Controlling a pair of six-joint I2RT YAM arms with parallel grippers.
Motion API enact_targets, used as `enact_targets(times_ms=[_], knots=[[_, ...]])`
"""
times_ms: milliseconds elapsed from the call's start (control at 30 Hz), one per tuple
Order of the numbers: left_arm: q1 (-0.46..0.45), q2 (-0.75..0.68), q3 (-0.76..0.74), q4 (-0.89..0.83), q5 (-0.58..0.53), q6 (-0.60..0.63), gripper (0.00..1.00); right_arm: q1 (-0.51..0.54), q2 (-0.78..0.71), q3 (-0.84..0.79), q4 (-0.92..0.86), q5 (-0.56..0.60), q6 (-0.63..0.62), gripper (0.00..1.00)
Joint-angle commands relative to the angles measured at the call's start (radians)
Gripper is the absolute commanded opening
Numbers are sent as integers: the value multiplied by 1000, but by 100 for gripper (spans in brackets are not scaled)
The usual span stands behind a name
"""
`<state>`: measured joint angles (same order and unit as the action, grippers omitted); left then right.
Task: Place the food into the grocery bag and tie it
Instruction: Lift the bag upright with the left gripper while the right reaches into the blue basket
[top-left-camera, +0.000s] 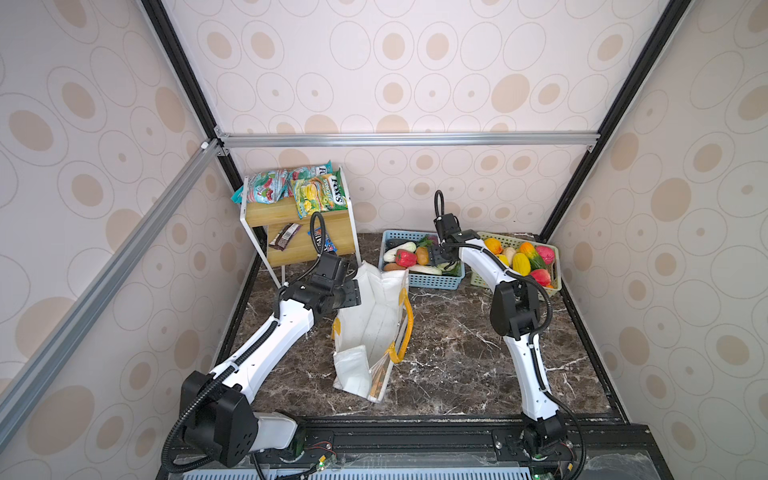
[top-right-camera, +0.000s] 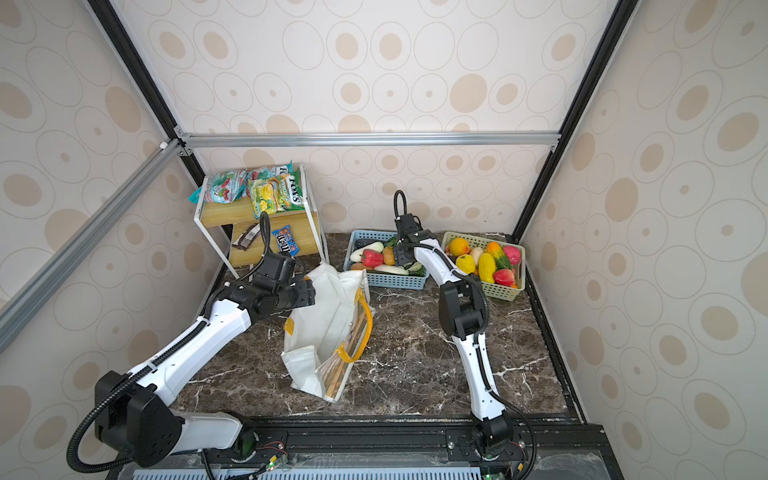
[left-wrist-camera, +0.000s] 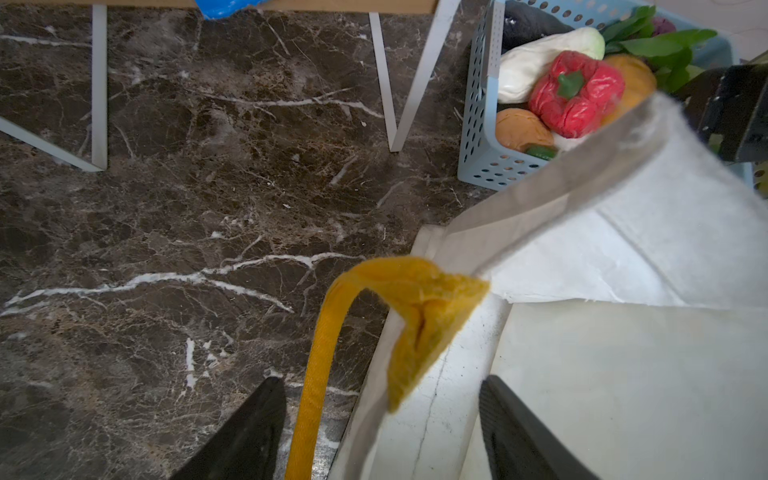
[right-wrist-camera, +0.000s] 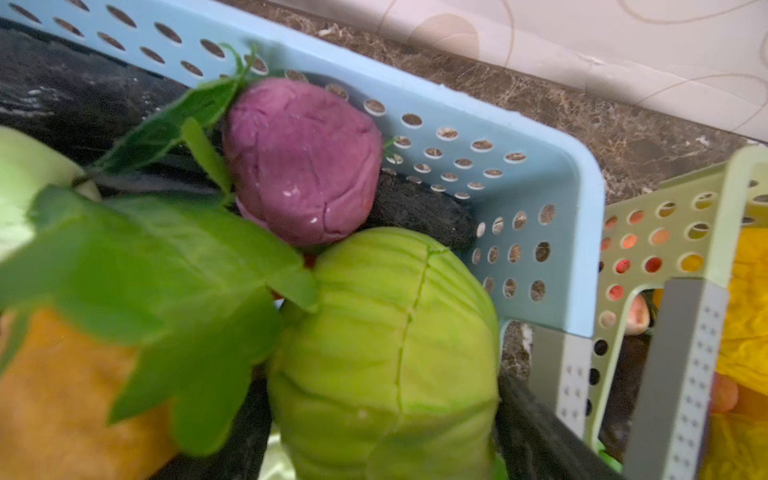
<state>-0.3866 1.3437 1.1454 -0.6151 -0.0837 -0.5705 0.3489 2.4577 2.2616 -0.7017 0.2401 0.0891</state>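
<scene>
- The large soft white fabric grocery bag (top-left-camera: 374, 324) with yellow strap handles stands open in the middle of the dark marbled surface (top-left-camera: 457, 357). In both top views I see no food inside it.
- The left hand (left-wrist-camera: 382, 432) is at the bag's rim with its fingers (left-wrist-camera: 249, 436) spread, one outside the bag and one over the pale lining. The rim, a folded yellow tab (left-wrist-camera: 428, 324) and a yellow strap (left-wrist-camera: 316, 374) lie between them, and nothing is pinched.
- The bag looks light and floppy, so I judge it will sag if nothing holds it up. The stitched rim by the tab seems the firmest place to take hold.
- Beyond the bag to the right sits a blue lattice plastic basket (top-left-camera: 432, 283), and the right hand (top-left-camera: 441, 258) dips into it.
- That hand's fingers (right-wrist-camera: 536, 432) stand wide on either side of a ribbed green toy cabbage (right-wrist-camera: 386, 353). Whether they press on it I cannot tell.
- The cabbage seems light, smooth and rounded, so it is likely to slip from a shallow pinch. Its broad middle looks the better hold.
- Only the right wrist view shows the cabbage and the round purple toy (right-wrist-camera: 299, 162) touching it; in the top views the arm covers them.
- Only the left wrist view shows the left fingers straddling the rim.
- A top view shows the blue M&M's packet (top-right-camera: 286, 243) on the wooden shelf rack (top-right-camera: 226, 216) beyond the bag to the left.
</scene>
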Motion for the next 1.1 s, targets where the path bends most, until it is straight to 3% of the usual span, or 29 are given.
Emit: enact_targets(times_ms=[0,100,467,833,1067], knots=[[8,-11,39,-26,-5,9,74,7,52,13,-13,-19,11,87],[9,-14,40,-29,-7,8,74,6,60,10,-19,-17,11,87],[9,-37,35,-38,-26,6,75,6,23,-33,7,-44,11,63],[15,-26,85,-85,-36,98,76,6,-71,-74,1,-69,23,58],[31,-25,115,-93,13,155,77,6,-137,-107,-9,-71,33,57]])
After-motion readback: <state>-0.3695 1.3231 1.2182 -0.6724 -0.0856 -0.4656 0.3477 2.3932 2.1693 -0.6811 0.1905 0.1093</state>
